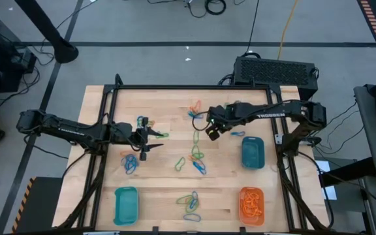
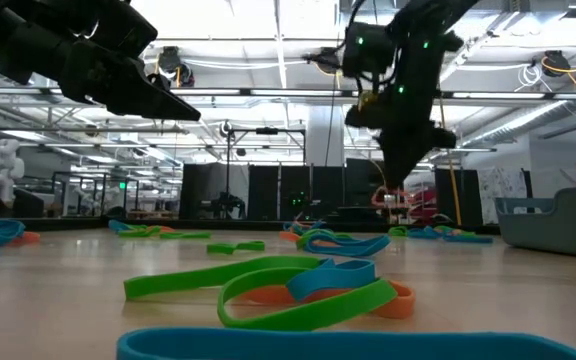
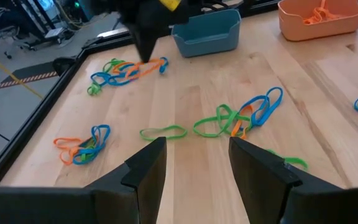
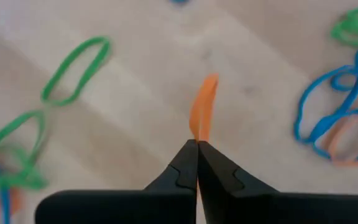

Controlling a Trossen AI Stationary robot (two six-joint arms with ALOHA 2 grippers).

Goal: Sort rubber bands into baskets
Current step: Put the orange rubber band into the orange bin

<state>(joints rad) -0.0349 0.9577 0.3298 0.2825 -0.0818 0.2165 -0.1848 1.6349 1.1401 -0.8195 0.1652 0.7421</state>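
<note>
wooden table, scattered rubber bands, two teal baskets, orange basket holding orange bands, both arms above

Grey concrete floor around a light wood table with black frame, black cables trailing over it. Black vented box behind the table's far edge. Low view: big open workshop, bright ceiling strip lights, dark partitions
</note>
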